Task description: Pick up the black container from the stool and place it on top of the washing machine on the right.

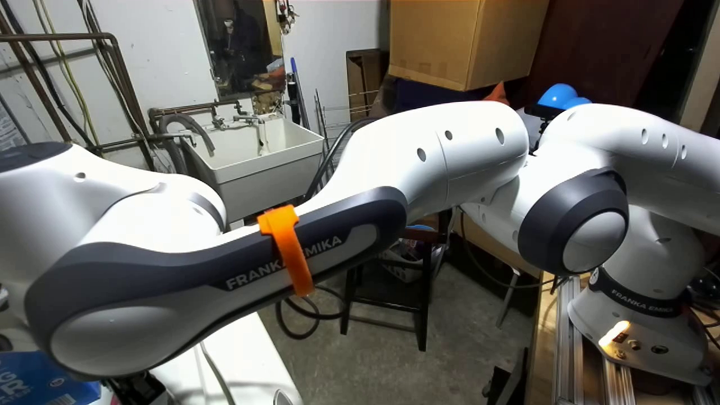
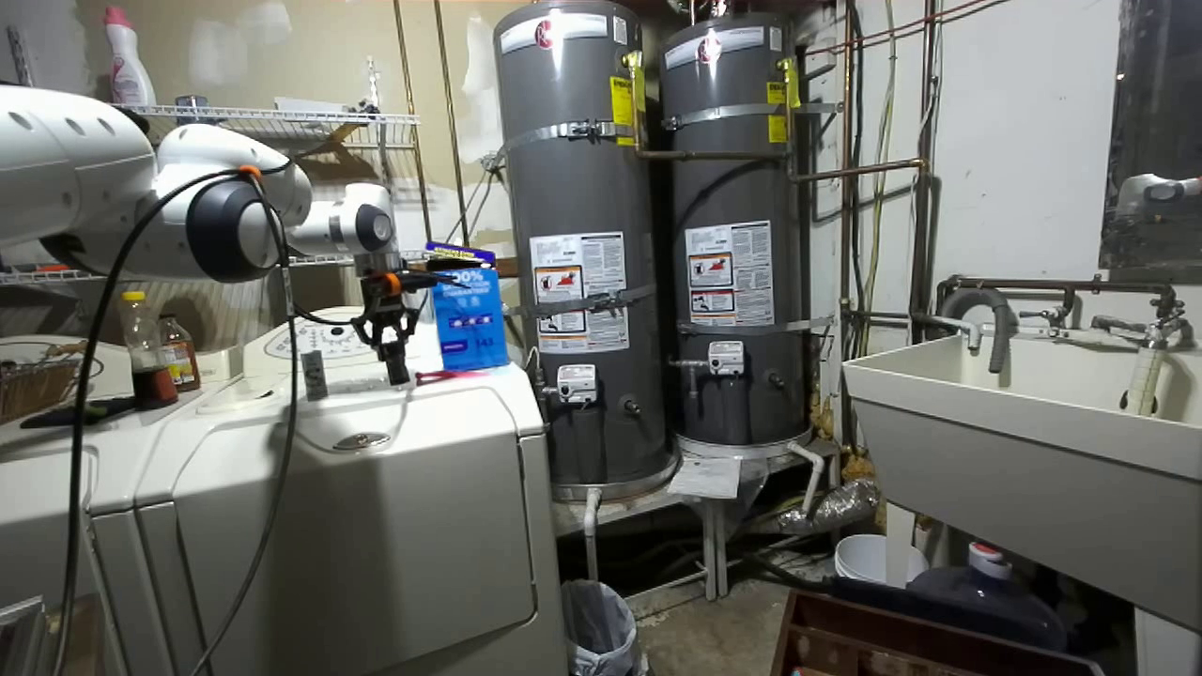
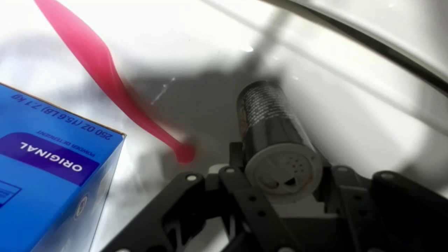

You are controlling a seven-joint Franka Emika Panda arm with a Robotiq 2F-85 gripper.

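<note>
The black container [image 3: 269, 131], a small cylinder with a grey perforated lid, stands between my gripper's fingers [image 3: 281, 164] in the wrist view. The fingers press on both sides near its lid. In an exterior view, the gripper [image 2: 391, 345] points down with the container [image 2: 397, 368] below it, over the top of the white washing machine [image 2: 460, 413]. Its lower end is at or just above that top; I cannot tell if it touches. The dark stool [image 1: 423, 318] stands on the floor in an exterior view, its upper part partly hidden by the arm.
A blue detergent box [image 2: 470, 319] stands beside the gripper, also in the wrist view [image 3: 45, 168]. A pink-red strip [image 3: 105, 70] lies between box and container. A small grey item [image 2: 315, 374] and bottles [image 2: 146, 347] are on the other side. Water heaters [image 2: 582, 422] stand behind.
</note>
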